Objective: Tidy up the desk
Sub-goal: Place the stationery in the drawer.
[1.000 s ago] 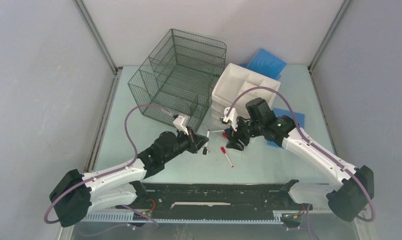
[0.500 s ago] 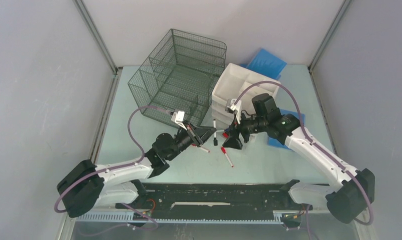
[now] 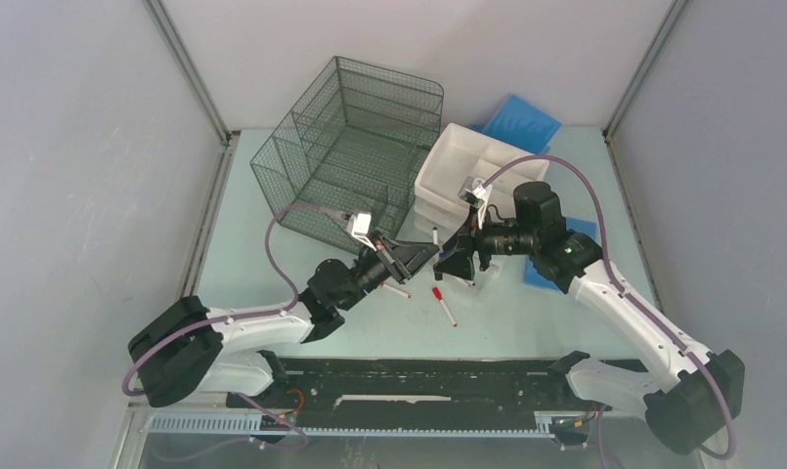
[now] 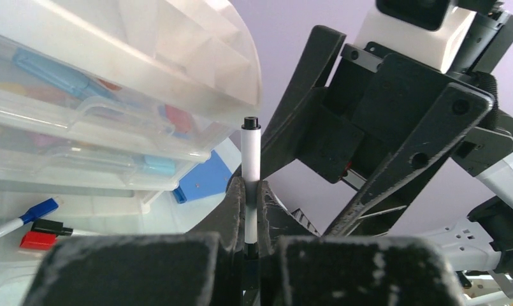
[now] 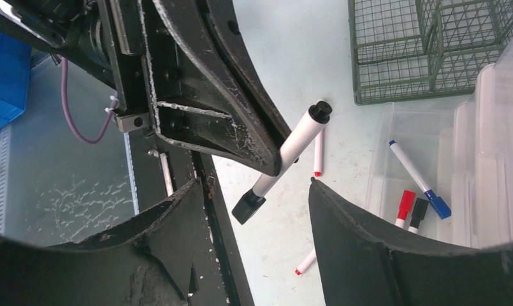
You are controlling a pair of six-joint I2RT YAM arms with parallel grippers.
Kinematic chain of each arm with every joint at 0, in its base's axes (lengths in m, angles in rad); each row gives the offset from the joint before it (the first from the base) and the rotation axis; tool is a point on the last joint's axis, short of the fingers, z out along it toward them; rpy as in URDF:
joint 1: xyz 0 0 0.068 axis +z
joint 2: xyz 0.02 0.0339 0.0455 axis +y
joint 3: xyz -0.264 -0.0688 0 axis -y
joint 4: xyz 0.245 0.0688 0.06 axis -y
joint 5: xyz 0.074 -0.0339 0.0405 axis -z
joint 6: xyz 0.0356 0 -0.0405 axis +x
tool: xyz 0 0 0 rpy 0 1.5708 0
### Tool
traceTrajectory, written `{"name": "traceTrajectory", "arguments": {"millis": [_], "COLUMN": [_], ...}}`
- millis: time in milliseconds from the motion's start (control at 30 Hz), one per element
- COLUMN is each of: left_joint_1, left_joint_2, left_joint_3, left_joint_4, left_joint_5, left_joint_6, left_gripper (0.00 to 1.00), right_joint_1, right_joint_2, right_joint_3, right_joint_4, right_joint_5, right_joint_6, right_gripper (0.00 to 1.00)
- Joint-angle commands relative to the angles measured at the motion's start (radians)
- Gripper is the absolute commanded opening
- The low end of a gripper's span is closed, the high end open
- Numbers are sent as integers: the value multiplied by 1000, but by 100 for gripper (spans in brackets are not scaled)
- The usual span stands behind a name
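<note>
Left end effector (image 3: 428, 253) lifted marker (image 4: 250, 159), seemingly higher.

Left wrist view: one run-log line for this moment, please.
left pincer: shut on white marker | right pincer: open, facing marker | phase: likely handover

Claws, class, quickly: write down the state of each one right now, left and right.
Left claw: closed on a marker.
Right claw: open, holding nothing.
</note>
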Motion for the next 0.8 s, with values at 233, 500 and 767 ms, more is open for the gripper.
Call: {"name": "traceTrajectory", "arguments": {"millis": [233,500,767], "left_joint_1": [-22,-31,-37], "left_joint_2": [21,35,32], "left_joint_3": [55,71,73], "left_joint_4": [83,87,92], "left_joint_5": [-29,-24,-34], "left_joint_6": [-14,-13,-8], "left_gripper": [0,0,0], "right_joint_1": [1,12,14], "right_joint_2": [24,47,57], "right_joint_3": [-3,-3,-4], "right_joint_4": [53,57,60], "right_joint_5": [32,37,52], "right_joint_6": [39,48,60], "right_gripper": [64,61,35]}}
